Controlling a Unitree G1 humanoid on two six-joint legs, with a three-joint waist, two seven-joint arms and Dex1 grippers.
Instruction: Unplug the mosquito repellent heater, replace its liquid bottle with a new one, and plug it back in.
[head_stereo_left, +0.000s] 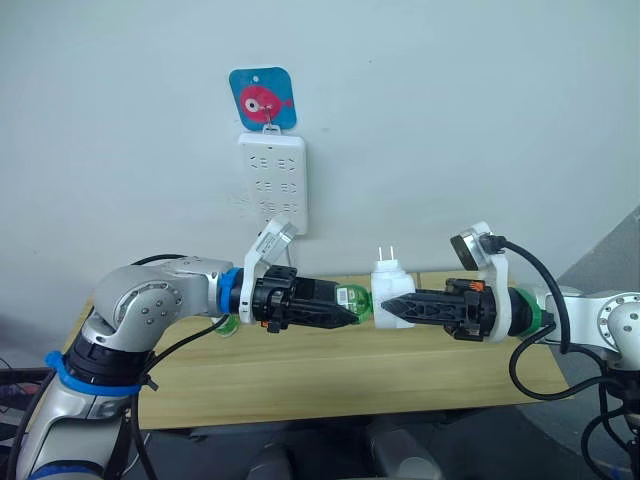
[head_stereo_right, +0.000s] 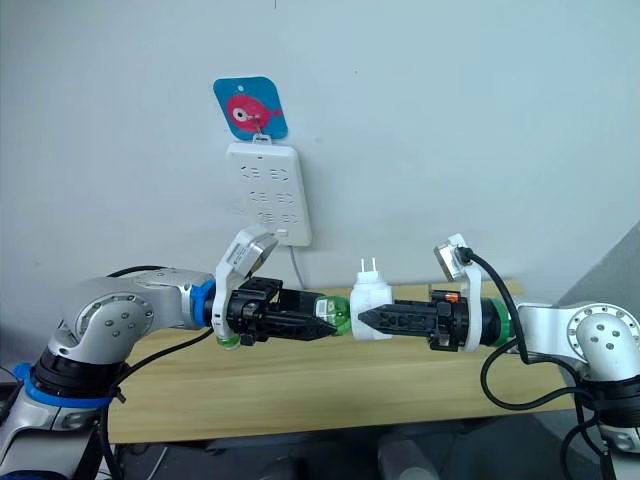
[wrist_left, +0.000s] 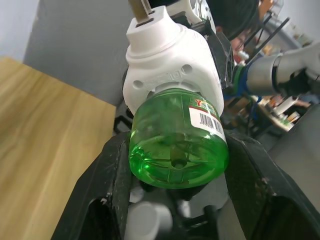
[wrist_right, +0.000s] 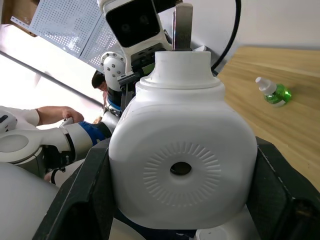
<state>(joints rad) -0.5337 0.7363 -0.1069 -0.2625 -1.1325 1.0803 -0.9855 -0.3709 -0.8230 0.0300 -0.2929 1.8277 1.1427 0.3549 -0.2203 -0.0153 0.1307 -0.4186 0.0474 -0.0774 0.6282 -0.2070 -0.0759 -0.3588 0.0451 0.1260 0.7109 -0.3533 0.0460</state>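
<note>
- Left eye view: a white mosquito repellent heater (head_stereo_left: 387, 292) is held in the air in front of a pale wall, above a light wooden counter (head_stereo_left: 330, 375). Its two metal prongs point up. The right hand (head_stereo_left: 392, 310) reaches in from one side, its black fingers pinching the heater's white body. The left hand (head_stereo_left: 352, 312) reaches in from the opposite side, its fingers closed on a green liquid bottle (head_stereo_left: 352, 299) that touches the heater's side. On the wall above and behind the heater hangs a long white power strip (head_stereo_left: 272, 182), hooked under a blue square sticker (head_stereo_left: 263, 99) showing a pink fish.
- Right eye view: the same scene. The heater sits between the two hands, well below the power strip, whose cord (head_stereo_right: 298, 268) trails down behind the left arm.
- Left wrist view: the green bottle, with a barcode label, is squeezed between the two black fingers (wrist_left: 112, 175) of the left hand. Its neck is seated in the heater's white base.
- Right wrist view: the heater's rounded face, with its round vent hole ringed by fine ribs, is gripped between the right hand's fingers (wrist_right: 85, 187). Beyond the heater, a second small green bottle (wrist_right: 272, 92) with a white cap stands upright on the counter. A person's hand (wrist_right: 52, 114) shows in the background.
</note>
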